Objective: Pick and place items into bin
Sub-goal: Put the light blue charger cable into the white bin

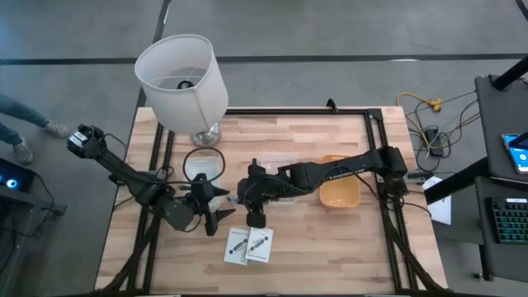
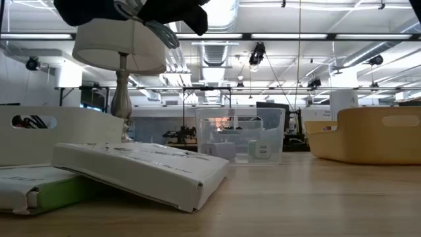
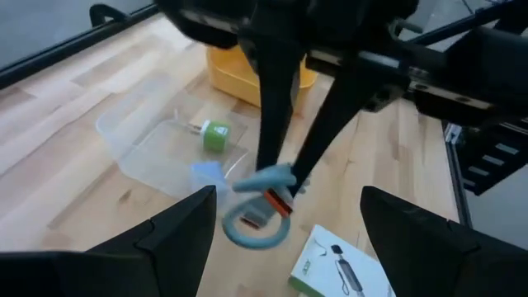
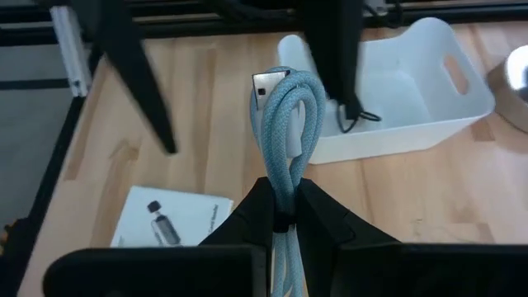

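Observation:
My right gripper (image 1: 254,216) hangs above the table beside the two flat white packets (image 1: 247,245), shut on a coiled blue-grey cable (image 4: 285,115). My left gripper (image 1: 213,210) is open just to its left, its fingers spread wide toward the cable (image 3: 257,216). A thin black cable (image 4: 359,115) lies in the white bin (image 1: 203,168). The tiny green piece (image 3: 216,134) rests in a clear tray (image 3: 144,140). In the low view one packet (image 2: 141,168) leans on the other. My right gripper pinches the blue-grey cable's coil between its two fingers (image 4: 326,216), across the bundled strands (image 4: 282,186). The fingers (image 3: 276,107) come from above, pointing down. The coil is lifted clear and hangs below them, its metal plug (image 4: 268,82) at the far end.
A yellow bin (image 1: 340,191) sits right of the clear tray (image 1: 285,186). The big white lampshade (image 1: 181,70) stands at the far left on a metal foot (image 1: 205,134). Black frame rails (image 1: 379,148) edge the table. Bare wood (image 1: 330,247) lies near and right of the packets.

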Controlling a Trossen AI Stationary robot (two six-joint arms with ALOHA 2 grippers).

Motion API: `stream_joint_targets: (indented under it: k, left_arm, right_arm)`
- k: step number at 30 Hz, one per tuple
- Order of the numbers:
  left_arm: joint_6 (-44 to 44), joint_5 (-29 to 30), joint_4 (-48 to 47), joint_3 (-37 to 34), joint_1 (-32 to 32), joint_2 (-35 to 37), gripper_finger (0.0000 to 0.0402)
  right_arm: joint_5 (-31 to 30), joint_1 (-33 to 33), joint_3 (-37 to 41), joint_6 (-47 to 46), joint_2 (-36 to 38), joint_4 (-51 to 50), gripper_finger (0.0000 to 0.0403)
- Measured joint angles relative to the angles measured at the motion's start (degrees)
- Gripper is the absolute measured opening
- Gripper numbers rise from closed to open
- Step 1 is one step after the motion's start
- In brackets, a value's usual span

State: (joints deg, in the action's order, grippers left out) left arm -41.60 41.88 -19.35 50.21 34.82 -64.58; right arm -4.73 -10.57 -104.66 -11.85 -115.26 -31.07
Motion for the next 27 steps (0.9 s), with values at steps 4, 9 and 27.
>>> stream_joint_targets:
  k: [4,9,27]
  left_arm:
    - [-2.0,0.3,0.9,-1.2,-0.6,0.0,0.0283]
    - [-3.0,0.4,0.9,-1.2,-0.9,0.0,0.0283]
    - [0.4,4.0,7.0,-1.3,-1.8,1.2,0.0137]
  right_arm:
    - [-2.2,-0.2,0.0,-1.4,0.1,0.1,0.0024]
    - [-2.8,-0.4,-0.3,-1.3,0.6,0.3,0.0025]
    - [-3.1,-0.8,-3.7,0.1,0.7,-2.0,0.0028]
